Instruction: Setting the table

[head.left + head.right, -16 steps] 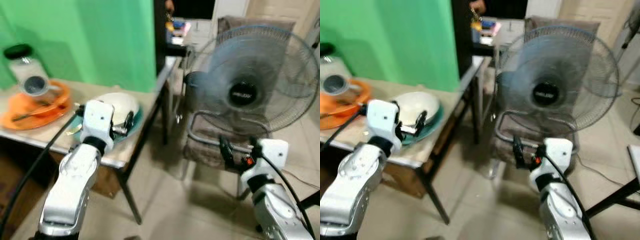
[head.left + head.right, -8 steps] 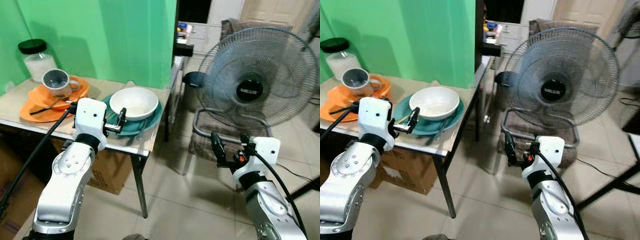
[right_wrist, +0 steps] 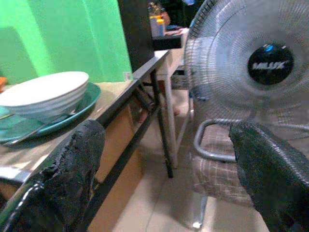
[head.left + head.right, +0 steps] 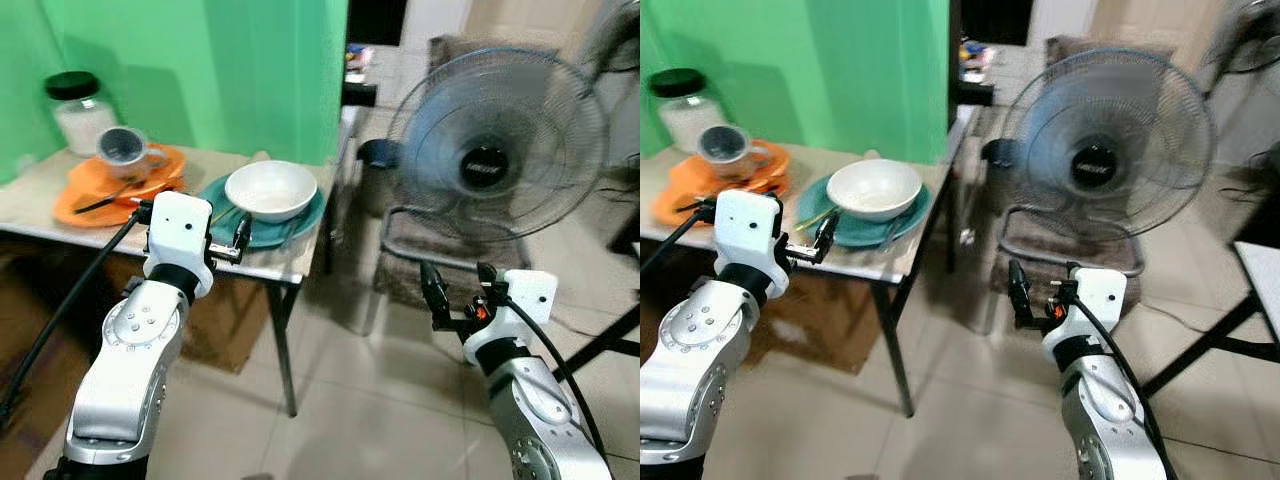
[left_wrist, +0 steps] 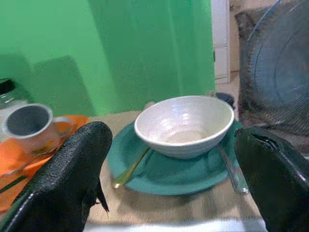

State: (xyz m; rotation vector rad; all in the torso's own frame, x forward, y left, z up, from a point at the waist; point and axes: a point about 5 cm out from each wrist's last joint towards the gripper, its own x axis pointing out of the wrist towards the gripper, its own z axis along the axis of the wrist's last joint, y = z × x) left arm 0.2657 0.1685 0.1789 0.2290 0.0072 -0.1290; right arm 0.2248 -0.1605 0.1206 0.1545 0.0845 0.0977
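Note:
A white bowl [image 4: 272, 190] sits on a teal plate [image 4: 308, 217] at the near right corner of the table [image 4: 40, 188]. A gold utensil [image 5: 129, 169] and a silver one [image 5: 232, 170] lie on the plate's rim on either side of the bowl. Further left, a grey mug [image 4: 124, 150] stands on an orange plate [image 4: 88, 198]. My left gripper [image 4: 226, 240] is open at the table's front edge, pointing at the bowl and just short of the teal plate. My right gripper [image 4: 457, 296] is open above the floor, to the right of the table and in front of the fan.
A large standing fan [image 4: 495, 160] fills the right side, with a chair [image 4: 440, 275] below it. A jar with a black lid [image 4: 76, 104] stands at the table's back left against the green wall. A cardboard box [image 4: 830, 310] sits under the table. Tiled floor lies in front.
The whole picture has swung and sharpened, so the camera moved; the table now sits more central. Both grippers keep the same open pose relative to my body.

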